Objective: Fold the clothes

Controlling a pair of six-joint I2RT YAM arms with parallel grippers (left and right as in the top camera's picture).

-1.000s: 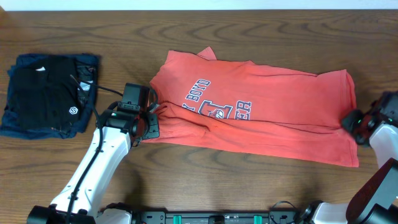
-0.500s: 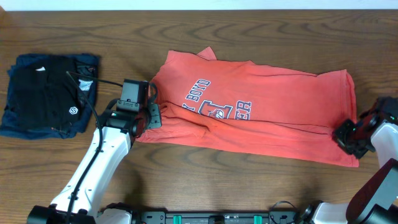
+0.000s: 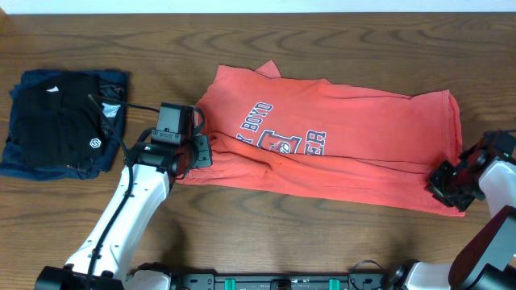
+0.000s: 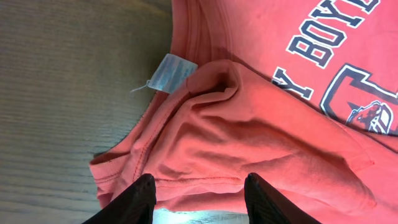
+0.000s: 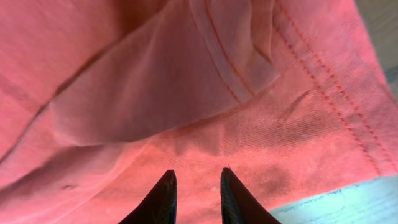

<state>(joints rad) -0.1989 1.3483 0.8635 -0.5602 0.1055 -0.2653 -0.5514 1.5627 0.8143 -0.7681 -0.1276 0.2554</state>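
Coral-red shirt (image 3: 363, 153) lies wrinkled and partly folded, lettering (image 3: 282, 137) facing up. It runs from the middle of the worktop (image 3: 242, 48) toward the right edge. A white label (image 4: 168, 71) shows by the collar. Near the left edge, a folded black garment (image 3: 56, 121) sits on a navy garment (image 3: 20, 161). Left claw (image 4: 199, 199) is half spread, hovering over bunched cloth at the shirt's near-left corner. Right claw (image 5: 194, 196) is almost pressed together over the near-right corner; cannot tell if it grips cloth.
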